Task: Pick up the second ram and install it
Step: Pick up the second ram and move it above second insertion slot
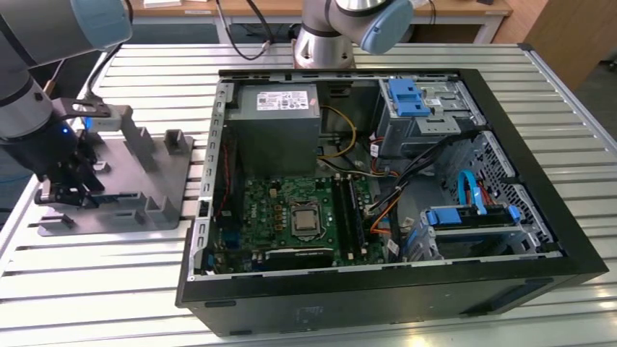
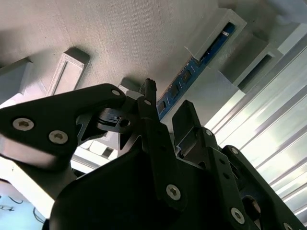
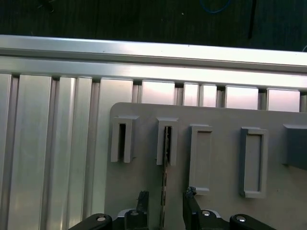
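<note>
Gripper (image 3: 165, 196) low over the grey holder plate (image 3: 144, 139), at nine o'clock from the open computer case (image 1: 386, 285) in the exterior view. Fingers (image 3: 191, 199) spread, straddling the second ram (image 3: 164, 182), which stands on edge in its holder slot, neither finger touching it. No grasp yet; lifting and installing both remain, I'd say.

Table (image 1: 97, 289) w/ PC case (image 1: 386, 293), holder (image 1: 169, 177)

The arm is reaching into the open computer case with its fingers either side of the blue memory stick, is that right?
Not quite. In the exterior view the gripper is over the grey holder plate beside the computer case, not inside it. Its fingers do stand either side of the second ram, as the first wrist view shows.
</note>
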`<state>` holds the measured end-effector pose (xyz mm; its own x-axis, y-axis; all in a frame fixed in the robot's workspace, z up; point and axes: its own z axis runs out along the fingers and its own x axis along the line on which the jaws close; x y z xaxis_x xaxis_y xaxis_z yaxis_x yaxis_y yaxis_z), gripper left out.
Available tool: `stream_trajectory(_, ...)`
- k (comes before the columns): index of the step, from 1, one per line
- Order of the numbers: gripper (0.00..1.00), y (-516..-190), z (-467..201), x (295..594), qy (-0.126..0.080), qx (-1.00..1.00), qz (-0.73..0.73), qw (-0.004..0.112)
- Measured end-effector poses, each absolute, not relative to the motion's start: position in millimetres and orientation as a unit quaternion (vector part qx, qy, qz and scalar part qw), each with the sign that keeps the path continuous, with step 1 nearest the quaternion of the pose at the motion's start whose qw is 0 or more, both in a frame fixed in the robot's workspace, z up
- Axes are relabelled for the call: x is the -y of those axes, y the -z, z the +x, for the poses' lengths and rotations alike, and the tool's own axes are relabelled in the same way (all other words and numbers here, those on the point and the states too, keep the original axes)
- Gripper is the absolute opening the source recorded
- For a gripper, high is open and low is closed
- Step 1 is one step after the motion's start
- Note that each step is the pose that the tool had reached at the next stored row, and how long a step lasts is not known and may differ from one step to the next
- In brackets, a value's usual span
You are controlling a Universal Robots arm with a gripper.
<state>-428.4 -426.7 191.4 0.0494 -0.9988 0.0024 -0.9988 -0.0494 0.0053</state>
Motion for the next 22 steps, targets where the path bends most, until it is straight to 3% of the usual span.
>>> stream_trajectory(7, 0.41, -190.9, -428.3, 426.7, 0.001, 0.689, 0.724, 0.003)
stream_trajectory(15, 0.14, -190.6, -428.2, 426.7, 0.001, 0.689, 0.724, 0.003)
stream_trajectory(22, 0.14, -190.4, -428.0, 426.7, 0.001, 0.689, 0.724, 0.003)
